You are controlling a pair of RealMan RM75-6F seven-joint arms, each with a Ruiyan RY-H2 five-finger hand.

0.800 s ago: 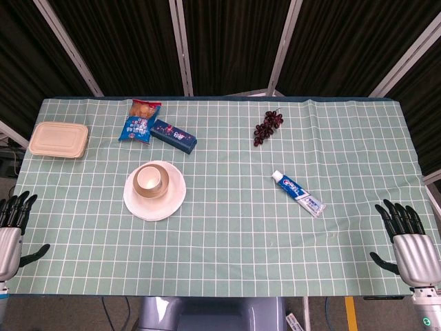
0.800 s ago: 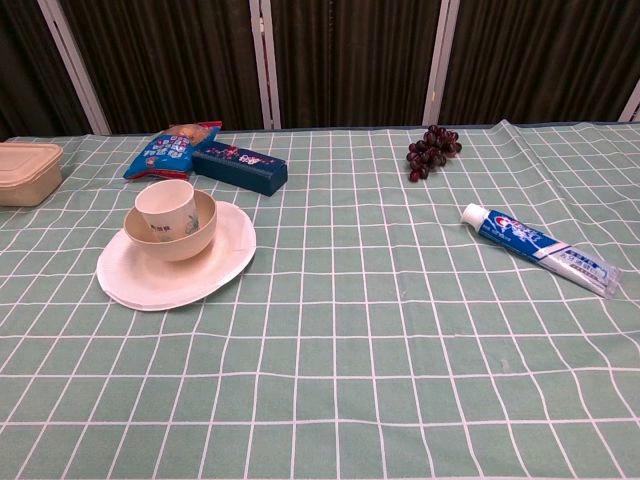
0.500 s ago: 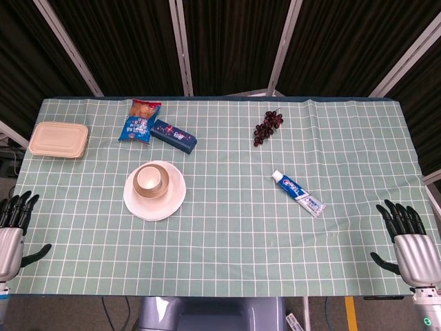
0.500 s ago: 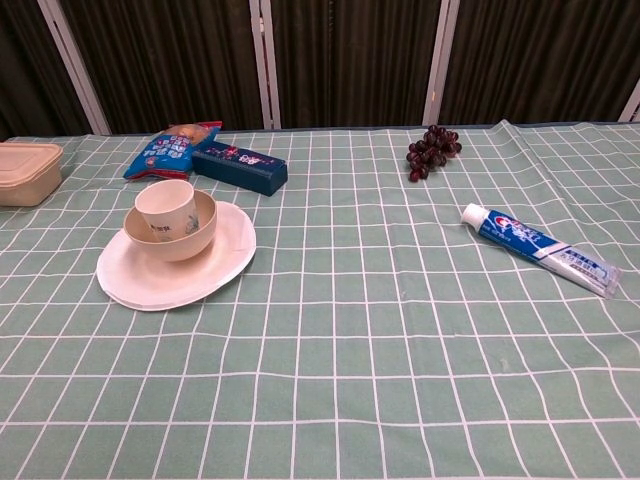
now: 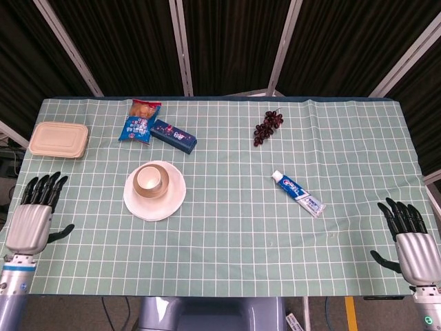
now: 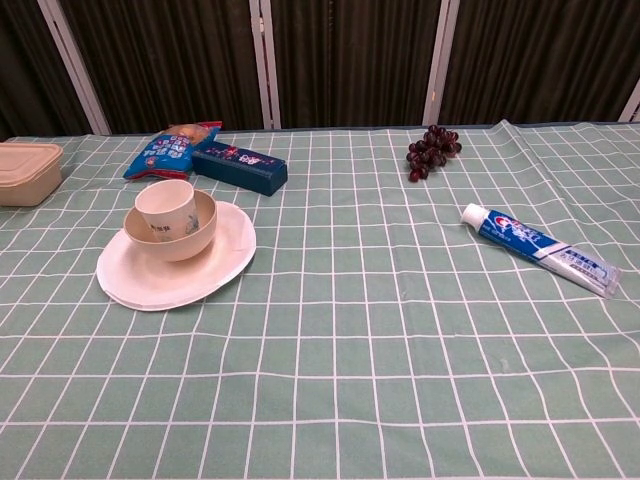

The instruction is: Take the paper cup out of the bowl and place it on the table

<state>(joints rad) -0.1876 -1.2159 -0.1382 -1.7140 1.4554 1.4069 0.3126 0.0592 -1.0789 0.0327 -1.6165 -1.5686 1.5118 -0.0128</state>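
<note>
A white paper cup (image 6: 165, 205) (image 5: 148, 178) stands upright inside a tan bowl (image 6: 190, 236) (image 5: 158, 187), which sits on a white plate (image 6: 225, 262) (image 5: 174, 200) left of the table's middle. My left hand (image 5: 34, 221) hovers over the table's front left corner with fingers spread and nothing in it, well left of the plate. At the front right corner my right hand (image 5: 410, 243) is also spread and empty. Neither hand shows in the chest view.
A beige lidded box (image 5: 58, 139) lies at the far left, with a snack bag (image 5: 140, 120) and a blue carton (image 5: 173, 136) behind the plate. Dark grapes (image 5: 267, 127) sit at the back, and a toothpaste tube (image 5: 298, 193) lies right of centre on the green checked cloth (image 5: 227, 227).
My left hand has moved inward over the table's front left corner. The right hand has barely shifted. The cup, bowl and plate stay as they were.
</note>
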